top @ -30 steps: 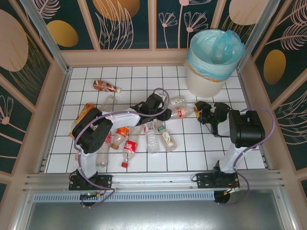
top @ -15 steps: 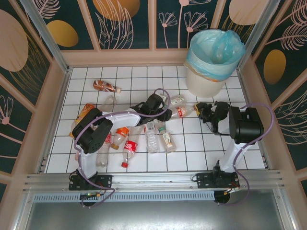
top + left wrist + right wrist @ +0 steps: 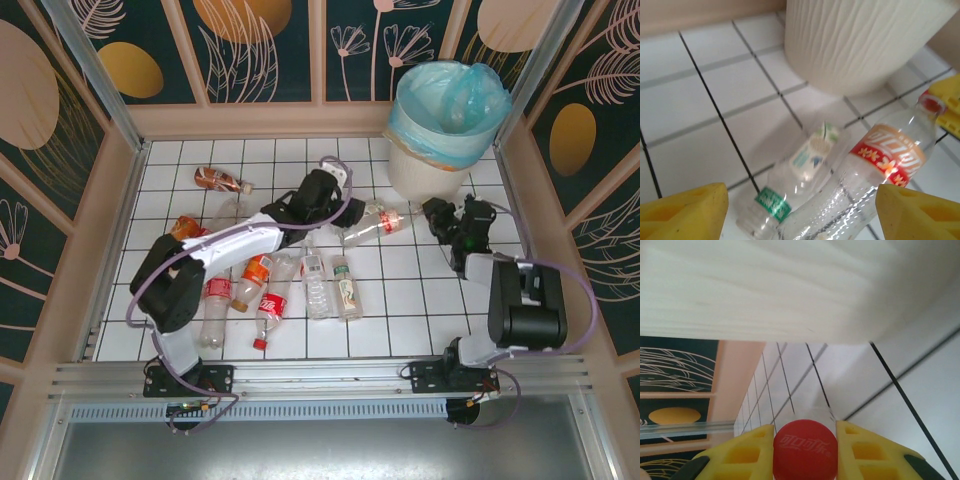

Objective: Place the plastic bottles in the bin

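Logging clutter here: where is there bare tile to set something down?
Bare: the far tile row along the back wall, left of the round white bin; the near-right tiles beside the right arm. Crowded: centre-left, strewn with small clear plastic bottles.

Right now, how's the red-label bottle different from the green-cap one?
The red-label bottle is longer than the green-cap bottle. Its label is red; the green-cap bottle's is pale. The right gripper holds the red-label bottle's cap in its jaws; the green-cap bottle lies loose. Both are clear.
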{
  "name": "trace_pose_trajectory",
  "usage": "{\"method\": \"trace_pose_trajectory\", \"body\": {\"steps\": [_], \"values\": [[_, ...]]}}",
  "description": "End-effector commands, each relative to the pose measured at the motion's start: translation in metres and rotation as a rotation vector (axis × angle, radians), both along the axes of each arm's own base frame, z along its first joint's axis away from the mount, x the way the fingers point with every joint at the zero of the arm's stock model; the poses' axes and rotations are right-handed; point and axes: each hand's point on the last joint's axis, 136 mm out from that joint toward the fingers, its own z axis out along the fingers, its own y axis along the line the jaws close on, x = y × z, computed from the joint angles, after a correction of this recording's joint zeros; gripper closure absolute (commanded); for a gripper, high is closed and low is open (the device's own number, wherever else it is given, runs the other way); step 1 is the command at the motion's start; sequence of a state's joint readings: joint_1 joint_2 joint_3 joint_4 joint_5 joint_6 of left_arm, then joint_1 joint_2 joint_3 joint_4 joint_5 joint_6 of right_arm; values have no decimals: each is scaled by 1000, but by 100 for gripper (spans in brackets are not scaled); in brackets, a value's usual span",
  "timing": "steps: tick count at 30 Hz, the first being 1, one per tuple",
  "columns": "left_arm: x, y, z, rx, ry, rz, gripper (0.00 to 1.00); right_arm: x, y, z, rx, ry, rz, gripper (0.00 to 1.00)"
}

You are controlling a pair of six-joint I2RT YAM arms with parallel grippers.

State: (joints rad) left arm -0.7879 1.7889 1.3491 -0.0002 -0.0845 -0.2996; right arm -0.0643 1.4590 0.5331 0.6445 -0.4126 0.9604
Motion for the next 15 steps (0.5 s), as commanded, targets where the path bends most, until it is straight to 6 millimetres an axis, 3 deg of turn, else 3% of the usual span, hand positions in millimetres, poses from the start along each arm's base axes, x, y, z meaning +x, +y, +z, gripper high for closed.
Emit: {"method": "trace_pose_trajectory", "body": {"steps": [1, 6, 15], "values": [[-4, 11, 64, -39, -116, 12, 22, 3, -8, 46, -169, -112, -56, 100], [-17, 29, 103, -81, -173, 31, 21, -9, 9, 110, -354, -264, -86, 100], [-37, 57, 147, -84, -218, 57, 20, -29, 44, 193, -560, -439, -97, 100]]}}
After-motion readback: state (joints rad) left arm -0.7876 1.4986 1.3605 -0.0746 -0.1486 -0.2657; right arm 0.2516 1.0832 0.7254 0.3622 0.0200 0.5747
